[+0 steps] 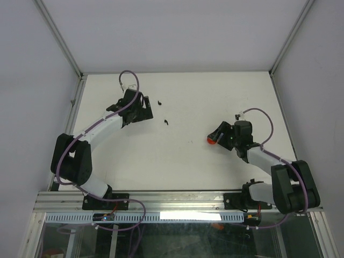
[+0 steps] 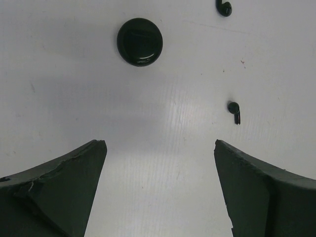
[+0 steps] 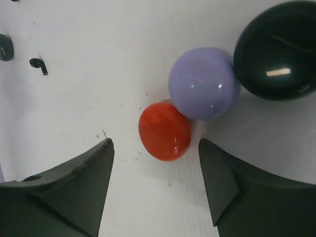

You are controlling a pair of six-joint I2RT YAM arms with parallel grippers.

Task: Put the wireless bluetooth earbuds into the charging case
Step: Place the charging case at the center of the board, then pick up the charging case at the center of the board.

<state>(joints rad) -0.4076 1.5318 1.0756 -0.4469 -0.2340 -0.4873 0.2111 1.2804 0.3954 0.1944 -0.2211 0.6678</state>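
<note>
Evidently, step: reaching; nothing was gripped yet.
Left gripper (image 2: 160, 147): stood spread, empty.
Black earbud (image 2: 234, 111): lay ahead of one fingertip, outside the gap.
Right gripper (image 3: 155, 144): spread, red case (image 3: 164, 131) just ahead.
Next: probably centring over the black case on the left.

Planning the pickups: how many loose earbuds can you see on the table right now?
2, both black: the far earbud and the near earbud, both left of centre in the top view. Others may be hidden.

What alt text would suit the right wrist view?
A red case, a purple case and a black case sit clustered on a white table, the red one nearest the open right gripper. A tiny black earbud lies apart at upper left.
</note>
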